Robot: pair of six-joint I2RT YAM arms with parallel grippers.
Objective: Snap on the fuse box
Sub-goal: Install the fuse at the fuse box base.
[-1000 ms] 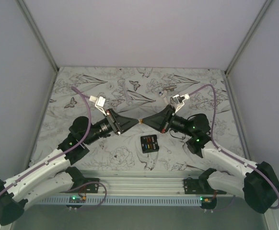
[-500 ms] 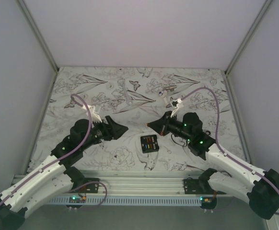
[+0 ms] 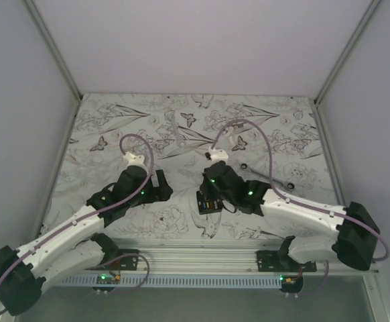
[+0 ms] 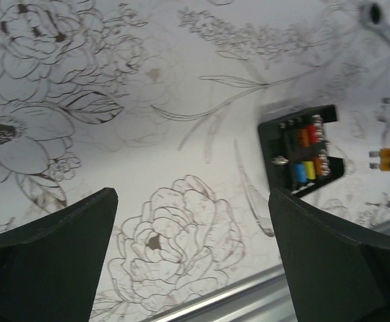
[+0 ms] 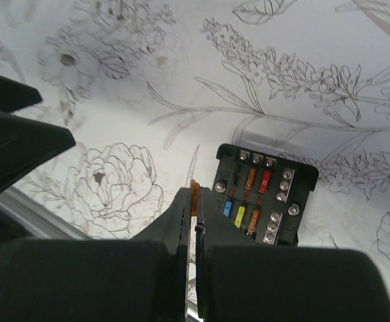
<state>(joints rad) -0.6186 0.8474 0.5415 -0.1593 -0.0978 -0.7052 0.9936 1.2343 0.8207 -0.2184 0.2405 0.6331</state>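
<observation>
The fuse box (image 3: 210,204) is a small black square box with red, orange, yellow and blue fuses, lying flat near the table's front middle (image 4: 302,151) (image 5: 265,194). My right gripper (image 3: 205,192) (image 5: 195,194) hangs just above its left edge, shut on a small orange fuse (image 5: 194,190) that sticks out past the fingertips. That fuse (image 4: 381,158) also shows at the right edge of the left wrist view. My left gripper (image 3: 164,188) (image 4: 193,201) is open and holds nothing, low over the flower-print cloth to the left of the box.
A silver wrench (image 3: 270,176) (image 4: 384,27) lies right of the box. Small white parts (image 3: 238,141) sit toward the back. The aluminium rail (image 4: 248,295) runs along the near table edge. The left gripper's fingers (image 5: 14,134) show beside the right one.
The two grippers met at the centre with the orange fuse between them. The left one opened and drew back to the left; the right carried the fuse down to the fuse box.
</observation>
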